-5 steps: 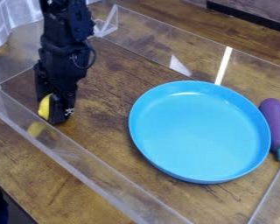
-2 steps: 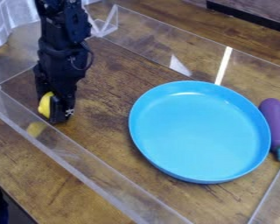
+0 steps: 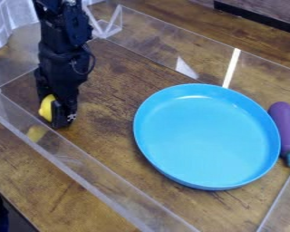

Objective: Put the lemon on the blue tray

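Observation:
The small yellow lemon (image 3: 46, 108) rests on the wooden table at the left. My black gripper (image 3: 53, 111) points almost straight down over it, with the fingers low at the table on either side of the fruit and closed against it. Only the lemon's left side shows; the fingers hide the remainder. The big blue tray (image 3: 208, 136) lies flat to the right, well apart from the gripper, with nothing in it.
A purple eggplant (image 3: 285, 129) lies just past the tray's right rim. Low clear plastic walls (image 3: 62, 159) border the table along the front left and the back.

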Available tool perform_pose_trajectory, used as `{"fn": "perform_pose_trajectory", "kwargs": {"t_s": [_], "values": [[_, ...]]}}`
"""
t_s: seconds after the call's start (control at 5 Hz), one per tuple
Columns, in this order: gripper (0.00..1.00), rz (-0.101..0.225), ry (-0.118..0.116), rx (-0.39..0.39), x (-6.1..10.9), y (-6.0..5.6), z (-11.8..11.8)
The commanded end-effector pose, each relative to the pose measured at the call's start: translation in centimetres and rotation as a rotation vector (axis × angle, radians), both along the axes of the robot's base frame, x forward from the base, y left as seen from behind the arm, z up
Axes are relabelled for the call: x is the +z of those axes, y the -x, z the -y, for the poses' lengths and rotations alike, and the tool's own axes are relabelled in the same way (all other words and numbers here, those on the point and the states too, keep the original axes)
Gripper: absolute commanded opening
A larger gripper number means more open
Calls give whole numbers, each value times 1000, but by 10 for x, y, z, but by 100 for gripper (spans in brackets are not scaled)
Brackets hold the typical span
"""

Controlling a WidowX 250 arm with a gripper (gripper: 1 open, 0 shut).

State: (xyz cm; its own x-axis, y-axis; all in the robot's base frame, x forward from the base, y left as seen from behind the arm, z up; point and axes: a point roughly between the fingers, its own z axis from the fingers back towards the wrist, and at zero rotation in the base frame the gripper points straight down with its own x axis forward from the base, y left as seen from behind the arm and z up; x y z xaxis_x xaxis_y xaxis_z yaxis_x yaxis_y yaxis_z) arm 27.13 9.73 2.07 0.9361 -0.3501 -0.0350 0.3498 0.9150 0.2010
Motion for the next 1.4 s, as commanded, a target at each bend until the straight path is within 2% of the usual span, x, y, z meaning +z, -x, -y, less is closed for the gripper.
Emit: {"fn": "perform_pose_trajectory", "kwargs": {"t_s": [0.0,0.2,1.2], "values": [[0,-70,32,12,-24,16,7],[0,-69,35,11,-24,17,8],[0,-80,3,-36,-8,13,14]]}}
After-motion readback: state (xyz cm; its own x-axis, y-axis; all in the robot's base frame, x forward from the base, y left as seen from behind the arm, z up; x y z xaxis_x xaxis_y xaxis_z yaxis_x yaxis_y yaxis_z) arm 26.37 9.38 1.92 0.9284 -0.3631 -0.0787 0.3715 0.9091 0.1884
